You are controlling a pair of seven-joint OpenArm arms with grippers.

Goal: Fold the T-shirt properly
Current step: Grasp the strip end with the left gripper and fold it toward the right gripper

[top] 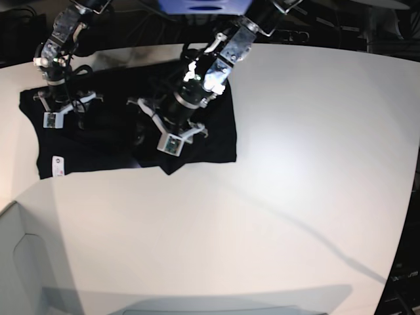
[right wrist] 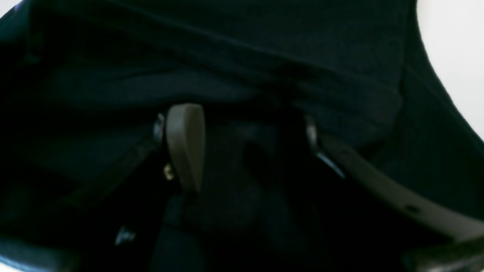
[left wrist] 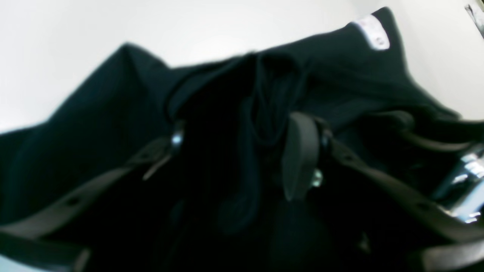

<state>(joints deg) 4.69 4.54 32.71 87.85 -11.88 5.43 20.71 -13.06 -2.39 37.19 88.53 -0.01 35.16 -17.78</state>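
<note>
Black T-shirt (top: pixel 125 131) lies bunched on the white table (top: pixel 295 164), one white label (top: pixel 58 165) at its near edge. Over it, the left gripper (left wrist: pixel 234 151) and right gripper (right wrist: pixel 245 143) stand apart, holding nothing.

I count one black T-shirt (top: pixel 125 131) at ten o'clock on one white table (top: pixel 295 164), one white label (top: pixel 57 165) showing on it, and two grippers: left (top: pixel 172 134), right (top: pixel 60 111).
</note>
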